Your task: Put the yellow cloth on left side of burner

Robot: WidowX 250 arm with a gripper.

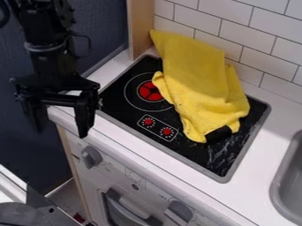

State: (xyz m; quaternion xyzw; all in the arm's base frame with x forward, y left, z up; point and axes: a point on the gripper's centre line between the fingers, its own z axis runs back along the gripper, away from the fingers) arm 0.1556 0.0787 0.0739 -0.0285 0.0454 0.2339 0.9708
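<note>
Jaws spread wide and empty, the gripper [61,128] must cross rightward in the view, past the red burner [150,90], to the yellow cloth [200,75] beyond it, lying lengthwise from the tiled wall [254,39] down the stove top [215,160].

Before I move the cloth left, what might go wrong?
The yellow cloth already overlaps the cooktop's red burner zone; dragged left, it could bunch over it. Its top corner sits by the wooden panel and may snag. The gripper might clip the counter's edge.
</note>
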